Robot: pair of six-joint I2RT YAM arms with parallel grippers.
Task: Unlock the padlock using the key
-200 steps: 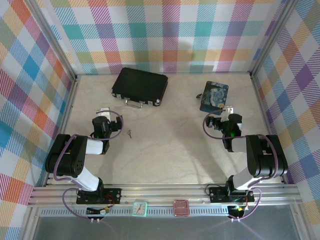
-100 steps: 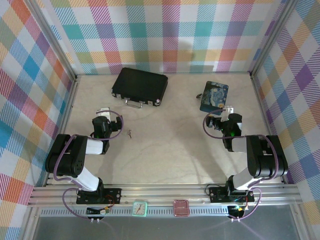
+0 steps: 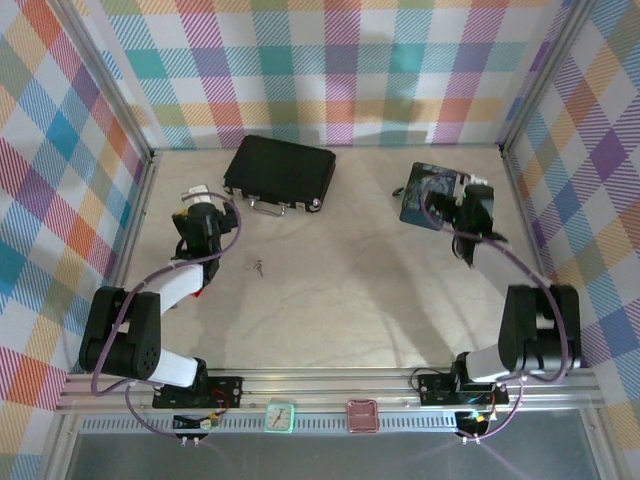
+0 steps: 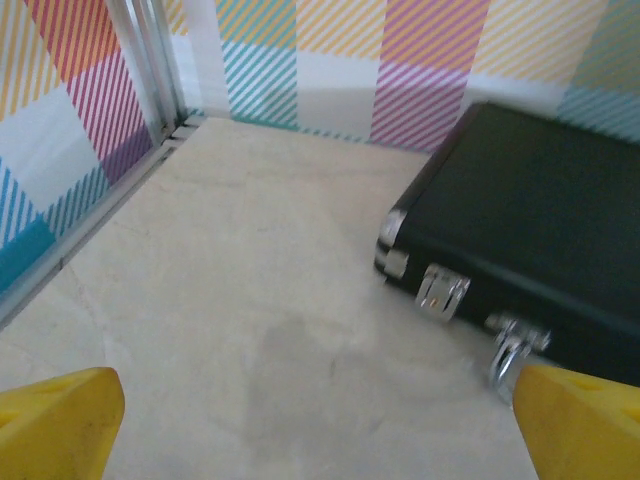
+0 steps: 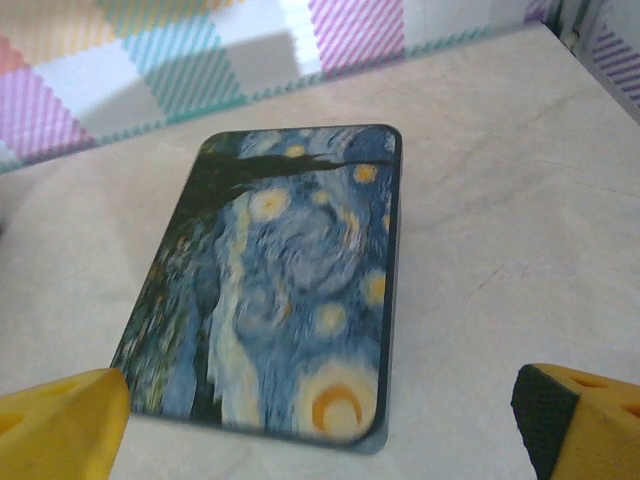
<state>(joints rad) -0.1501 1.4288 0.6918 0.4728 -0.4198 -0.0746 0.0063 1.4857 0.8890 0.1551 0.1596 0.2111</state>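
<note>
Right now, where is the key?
In the top view the key lies on the left half of the table, just nearer the arms than the black briefcase.

Left fingers (image 4: 55, 420) clear, right fingers (image 5: 60, 425) blocked
Bare worktop (image 4: 250, 300) ahead of the left, briefcase (image 4: 530, 210) ahead-right; a blue box (image 5: 280, 290) lies just ahead of the right.
</note>
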